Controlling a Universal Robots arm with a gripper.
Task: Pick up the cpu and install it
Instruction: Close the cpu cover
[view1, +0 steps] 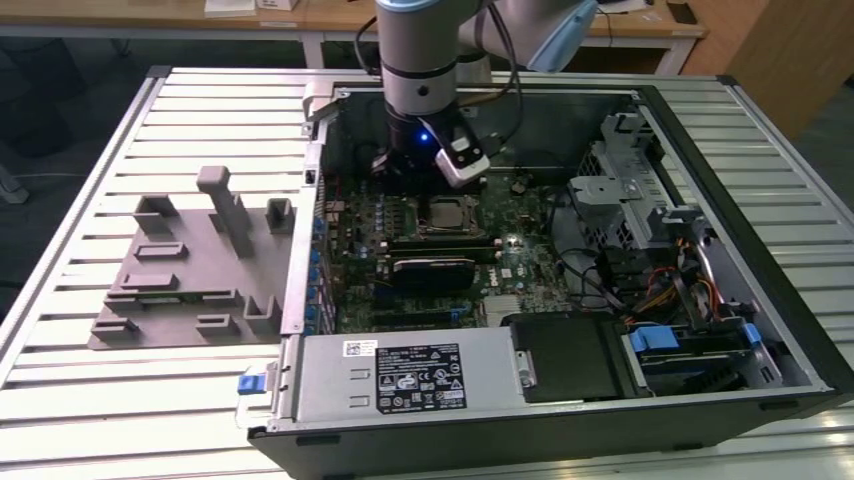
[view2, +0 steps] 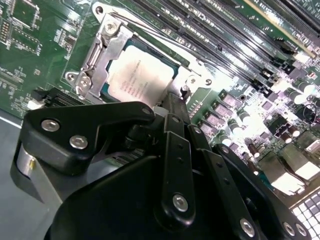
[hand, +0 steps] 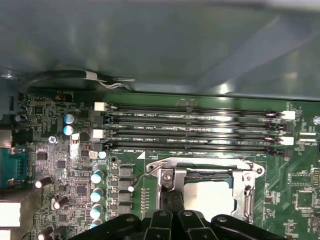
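The cpu (view1: 447, 213) is a silvery square chip lying flat inside the metal socket frame (view2: 107, 47) on the green motherboard (view1: 521, 250). Both wrist views show it there: the cpu (view2: 142, 75) fills the frame's opening, and part of the cpu (hand: 212, 200) is cut off by the black gripper body. My gripper (view1: 424, 192) hangs low over the socket from the far side of the case. Its two black fingers (hand: 167, 200) are pressed together with nothing between them. The gripper (view2: 175, 100) tips reach the socket frame's edge right beside the chip.
The open computer case (view1: 747, 330) lies on a slatted metal table. A black heatsink block (view1: 430, 270) sits just in front of the socket and memory slots (hand: 190, 130) behind it. A power supply (view1: 400, 375), drive cage (view1: 627, 190) and cables crowd the case. A grey fixture tray (view1: 187, 270) lies outside it.
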